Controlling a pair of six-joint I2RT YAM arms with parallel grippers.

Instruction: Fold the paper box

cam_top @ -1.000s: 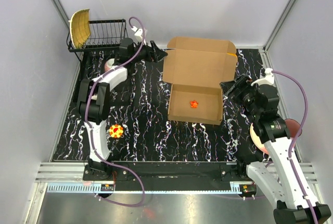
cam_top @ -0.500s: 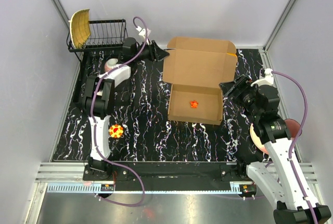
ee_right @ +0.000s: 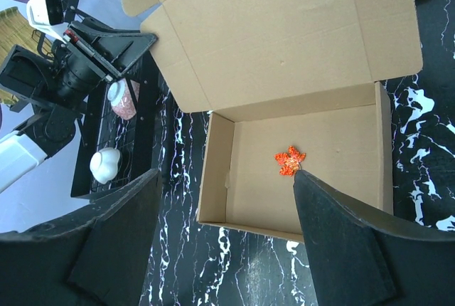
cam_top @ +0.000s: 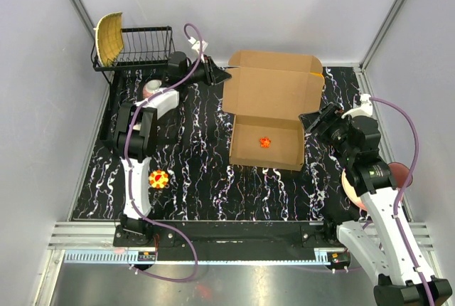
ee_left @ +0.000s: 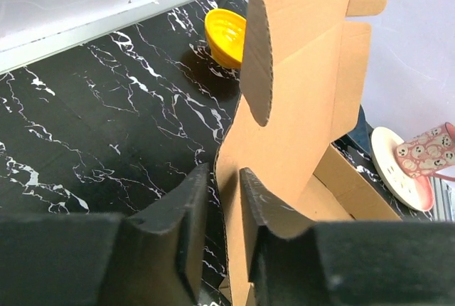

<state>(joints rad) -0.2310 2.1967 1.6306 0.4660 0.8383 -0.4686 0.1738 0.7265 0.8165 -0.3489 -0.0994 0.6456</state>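
Left wrist view: the left hand [ee_left: 224, 174] straddles a lid flap of the paper box [cam_top: 270, 92], which lies open at 1 o'clock on the table [cam_top: 192, 156]. Whether it is clamped, I cannot tell. The right hand [ee_right: 226, 176] hangs spread and empty. The cardboard looks light and stiff, best held by the lid's edge.

The paper box [cam_top: 274, 87] is showing plain, unmarked brown all over. A small star-like thing [ee_right: 290, 160] is glowing orange-red on its floor. The table [cam_top: 192, 156] is lying black under thin white marble veins. A bowl [ee_left: 226, 35] is shining bright yellow, a cup [ee_left: 426, 151] is wearing pink with pale little faces, and a plate [ee_left: 389, 167] is showing white with a pink rim. A ball [cam_top: 158, 179] is sitting red with yellow spots, and a wire rack [cam_top: 146, 30] is standing black, holding a mustard-yellow dish [cam_top: 108, 35]
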